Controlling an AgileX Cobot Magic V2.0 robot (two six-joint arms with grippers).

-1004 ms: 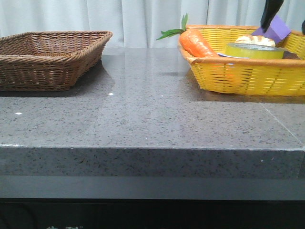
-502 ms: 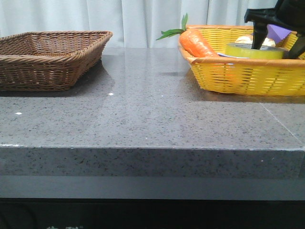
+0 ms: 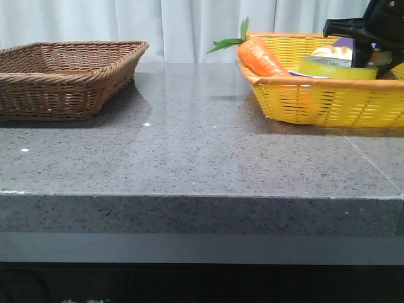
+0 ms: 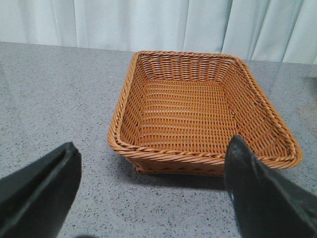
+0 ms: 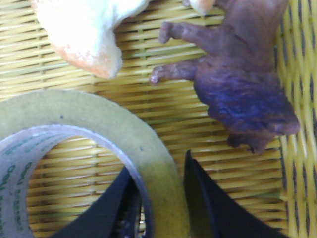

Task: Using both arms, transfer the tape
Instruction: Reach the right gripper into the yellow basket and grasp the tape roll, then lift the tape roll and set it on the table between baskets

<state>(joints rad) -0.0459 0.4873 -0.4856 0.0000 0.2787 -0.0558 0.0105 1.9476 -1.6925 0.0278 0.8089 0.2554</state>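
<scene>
The tape [image 3: 334,67], a yellow roll with a white core printed in green, lies flat in the yellow basket [image 3: 328,101] at the back right. In the right wrist view the tape [image 5: 99,116] fills the near side. My right gripper [image 5: 159,163] straddles the roll's wall, one finger inside the core and one against the outer face, shut on it. In the front view the right gripper [image 3: 369,57] reaches down into the basket behind the roll. My left gripper [image 4: 151,144] hangs open over the grey table with nothing between its fingers. It does not show in the front view.
A brown wicker basket [image 3: 63,95] stands at the back left, just beyond the left gripper, its rim [image 4: 198,158] close. In the yellow basket, a carrot [image 3: 262,58], a bread piece [image 5: 84,29] and a purple-brown lump [image 5: 237,74] lie around the tape.
My right gripper came down into the yellow basket over the tape, and its fingers drew together around the roll's wall. The tape stays in its place.
</scene>
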